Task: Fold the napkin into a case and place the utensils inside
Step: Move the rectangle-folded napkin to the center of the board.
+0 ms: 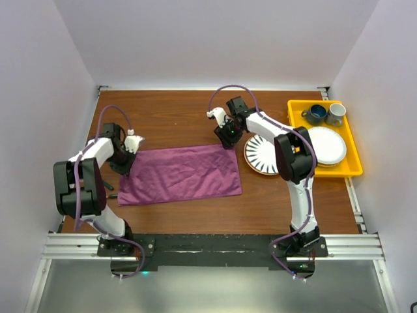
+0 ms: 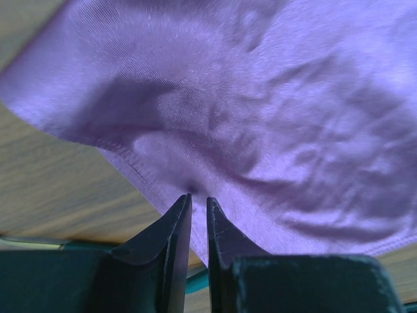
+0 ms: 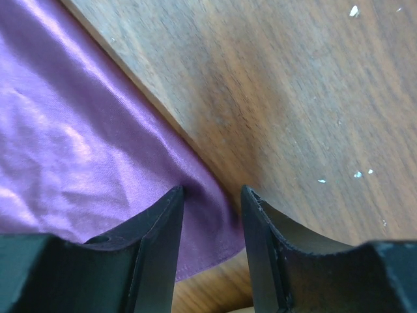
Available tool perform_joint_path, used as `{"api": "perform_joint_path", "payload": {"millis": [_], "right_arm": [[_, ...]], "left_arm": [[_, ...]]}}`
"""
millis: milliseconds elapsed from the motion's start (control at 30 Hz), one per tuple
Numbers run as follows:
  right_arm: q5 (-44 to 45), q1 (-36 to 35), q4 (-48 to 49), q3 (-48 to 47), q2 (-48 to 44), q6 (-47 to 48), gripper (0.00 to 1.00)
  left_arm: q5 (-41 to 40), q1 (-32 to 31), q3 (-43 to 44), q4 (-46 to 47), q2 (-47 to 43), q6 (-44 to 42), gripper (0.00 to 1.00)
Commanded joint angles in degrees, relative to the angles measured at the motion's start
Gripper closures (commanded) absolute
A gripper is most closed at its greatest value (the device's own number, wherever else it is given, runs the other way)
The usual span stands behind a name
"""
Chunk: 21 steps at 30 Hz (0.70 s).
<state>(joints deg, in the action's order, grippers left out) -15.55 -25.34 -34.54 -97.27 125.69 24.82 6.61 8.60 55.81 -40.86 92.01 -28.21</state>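
Holding a blue mug (image 1: 317, 115), a grey mug (image 1: 336, 113) and a white plate (image 1: 328, 145), the tray (image 1: 352, 173) sits just right of the striped plate (image 1: 259, 156). Left of that plate the napkin (image 1: 179, 173) lies flat, a folded rectangle with its long axis left-right. The left gripper (image 2: 199, 199), nearly closed, is over the cloth just inside the middle of the edge away from the striped plate. The right gripper (image 3: 212, 192), jaws parted, straddles the back corner beside it, gripping nothing.

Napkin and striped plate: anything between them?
Nothing. Only a narrow bare strip of table separates the napkin from the striped plate, as the top external view shows.
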Motion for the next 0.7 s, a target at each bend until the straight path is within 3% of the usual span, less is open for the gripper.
{"api": "perform_joint_path", "payload": {"millis": [0, 367, 667], "right_arm": [[3.8, -0.3, 1.3, -0.5, 0.6, 1.7, 0.57], [14.0, 1.4, 3.6, -2.0, 1.9, -1.6, 0.60], [9.2, 1.9, 0.2, -12.3, 2.6, -9.3, 0.55]], "left_arm": [[-2.7, -0.1, 0.9, 2.0, 3.8, 1.0, 0.81], [-4.4, -0.3, 11.6, 4.7, 15.0, 3.4, 0.84], [-1.6, -0.1, 24.9, 4.5, 25.4, 3.6, 0.84]]}}
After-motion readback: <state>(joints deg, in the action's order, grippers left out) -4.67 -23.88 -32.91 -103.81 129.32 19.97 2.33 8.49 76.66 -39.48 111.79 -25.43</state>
